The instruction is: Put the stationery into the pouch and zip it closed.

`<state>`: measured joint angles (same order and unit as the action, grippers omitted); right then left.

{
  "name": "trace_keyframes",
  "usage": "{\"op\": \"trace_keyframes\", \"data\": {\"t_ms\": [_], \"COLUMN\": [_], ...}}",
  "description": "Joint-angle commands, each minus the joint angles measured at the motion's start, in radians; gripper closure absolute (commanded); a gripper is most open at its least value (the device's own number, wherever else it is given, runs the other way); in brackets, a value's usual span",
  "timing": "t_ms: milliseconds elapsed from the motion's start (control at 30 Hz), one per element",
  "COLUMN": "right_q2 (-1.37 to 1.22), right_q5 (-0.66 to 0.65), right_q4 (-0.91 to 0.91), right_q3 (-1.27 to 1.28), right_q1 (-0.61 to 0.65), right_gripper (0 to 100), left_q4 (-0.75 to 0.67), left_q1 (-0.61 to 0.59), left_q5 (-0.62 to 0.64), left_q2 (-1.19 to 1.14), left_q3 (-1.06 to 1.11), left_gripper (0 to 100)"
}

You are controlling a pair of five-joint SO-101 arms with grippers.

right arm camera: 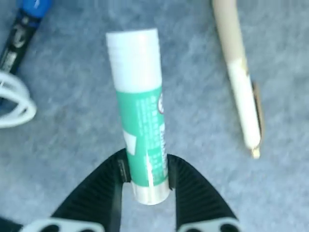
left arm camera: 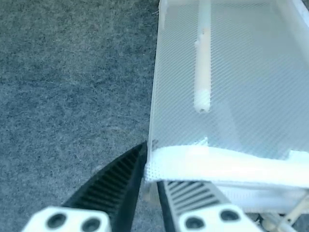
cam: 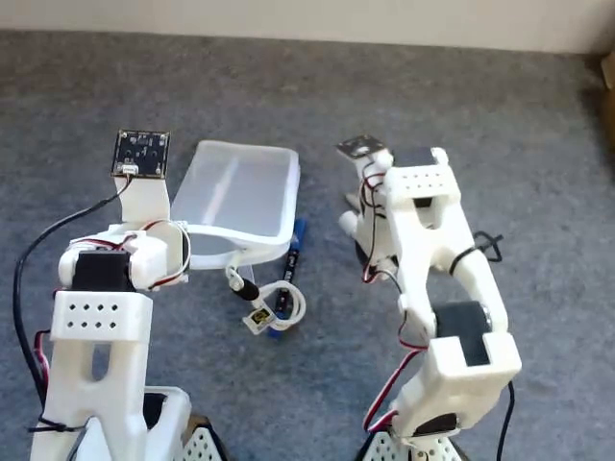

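Observation:
The translucent white pouch (cam: 240, 187) has its near end held up off the grey carpet, with a white pen (left arm camera: 203, 63) inside it. My left gripper (left arm camera: 150, 175) is at the pouch's near corner, its fingers closed on the white rim (left arm camera: 217, 164). My right gripper (right arm camera: 145, 176) is shut on the base of a green and white glue stick (right arm camera: 139, 111). A beige pen (right arm camera: 239, 72) lies beside the stick. A blue and black pen (cam: 294, 250) lies by the pouch's right side and also shows in the right wrist view (right arm camera: 21, 24).
A white looped cord (cam: 281, 303) with a small square tag (cam: 256, 321) lies on the carpet in front of the pouch, between the two arms. The right arm (cam: 432, 230) stands right of the pouch. Open carpet stretches behind and to the far right.

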<state>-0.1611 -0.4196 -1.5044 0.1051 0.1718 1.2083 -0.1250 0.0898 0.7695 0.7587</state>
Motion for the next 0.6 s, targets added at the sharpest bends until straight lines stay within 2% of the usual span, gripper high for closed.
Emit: {"op": "trace_keyframes", "data": {"t_ms": [0, 267, 567], "right_q2": [0.125, 0.343, 0.762], "right_q5": [-0.015, -0.017, -0.008], "right_q4": [-0.113, -0.239, -0.232], "right_q3": [-0.041, 0.015, 0.311], "right_q1": [0.002, 0.005, 0.222], "right_gripper": [99.3, 99.3, 99.3], "left_q4": [-0.015, -0.017, -0.015], "left_q1": [-0.012, -0.01, -0.01], "left_q5": [0.011, 0.011, 0.011], "left_q2": [0.013, 0.013, 0.013], "left_q3": [-0.005, -0.005, -0.005], "left_gripper": [99, 99, 99]}}
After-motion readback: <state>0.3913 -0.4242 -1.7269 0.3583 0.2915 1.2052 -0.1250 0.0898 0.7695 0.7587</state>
